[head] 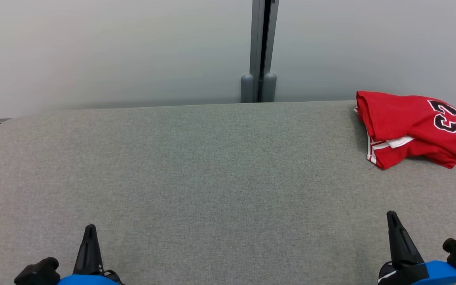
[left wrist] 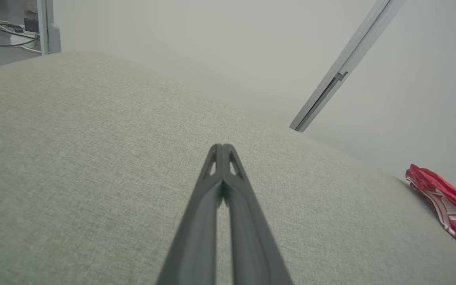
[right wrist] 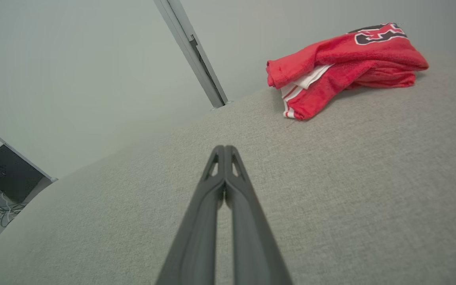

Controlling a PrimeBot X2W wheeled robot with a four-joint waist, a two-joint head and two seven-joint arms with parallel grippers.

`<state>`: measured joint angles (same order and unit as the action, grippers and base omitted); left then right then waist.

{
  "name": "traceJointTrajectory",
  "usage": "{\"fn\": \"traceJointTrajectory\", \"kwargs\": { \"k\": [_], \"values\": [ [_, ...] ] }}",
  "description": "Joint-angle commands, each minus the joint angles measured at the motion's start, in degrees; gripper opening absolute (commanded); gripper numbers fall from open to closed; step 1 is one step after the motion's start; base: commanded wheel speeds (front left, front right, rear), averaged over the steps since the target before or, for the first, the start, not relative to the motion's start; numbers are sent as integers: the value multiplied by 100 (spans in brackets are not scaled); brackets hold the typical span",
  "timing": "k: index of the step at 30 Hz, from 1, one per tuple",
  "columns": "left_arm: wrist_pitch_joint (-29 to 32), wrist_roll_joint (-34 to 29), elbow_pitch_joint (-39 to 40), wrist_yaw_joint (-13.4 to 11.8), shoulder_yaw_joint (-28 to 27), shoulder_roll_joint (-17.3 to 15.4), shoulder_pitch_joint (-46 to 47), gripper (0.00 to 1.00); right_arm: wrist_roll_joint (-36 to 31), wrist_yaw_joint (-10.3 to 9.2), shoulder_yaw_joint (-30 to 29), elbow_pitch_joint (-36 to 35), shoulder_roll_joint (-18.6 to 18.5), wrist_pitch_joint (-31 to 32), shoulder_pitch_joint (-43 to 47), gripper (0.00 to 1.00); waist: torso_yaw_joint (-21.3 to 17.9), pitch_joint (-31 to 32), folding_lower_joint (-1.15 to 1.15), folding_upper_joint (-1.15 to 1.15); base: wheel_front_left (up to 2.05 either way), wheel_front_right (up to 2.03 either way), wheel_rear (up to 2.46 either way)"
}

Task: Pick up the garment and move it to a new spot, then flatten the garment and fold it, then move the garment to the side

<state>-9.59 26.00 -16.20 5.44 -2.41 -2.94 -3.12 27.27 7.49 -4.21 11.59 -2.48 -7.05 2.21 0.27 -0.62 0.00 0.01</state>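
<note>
Folded red garment [head: 410, 126] lies far right on the grey table [head: 212, 166], its number partly tucked under. Left gripper [left wrist: 223, 147] and right gripper [right wrist: 225, 148] are pressed closed, holding nothing.

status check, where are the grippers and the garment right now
Left gripper shut, empty. Right gripper shut, empty. Red garment bundled at far right of the grey surface, untouched. Nothing between it and right gripper.

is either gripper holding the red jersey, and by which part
Nothing is held: left gripper and right gripper are shut empty, apart from the folded red fabric jersey.
</note>
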Motion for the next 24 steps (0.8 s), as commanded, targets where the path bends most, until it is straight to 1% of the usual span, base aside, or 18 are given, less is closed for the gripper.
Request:
{"fn": "traceJointTrajectory", "kwargs": {
  "k": [1,24],
  "values": [
    [39,195,108,26,-25,-10,207,0,196,0,-27,-70,-27,47,-191,0,-1,1,0,-1,0,0,0],
    [527,2200,154,85,-151,-6,452,0,2161,0,-94,22,-37,453,-409,0,-6,10,0,-1,0,0,0]
  ]
}}
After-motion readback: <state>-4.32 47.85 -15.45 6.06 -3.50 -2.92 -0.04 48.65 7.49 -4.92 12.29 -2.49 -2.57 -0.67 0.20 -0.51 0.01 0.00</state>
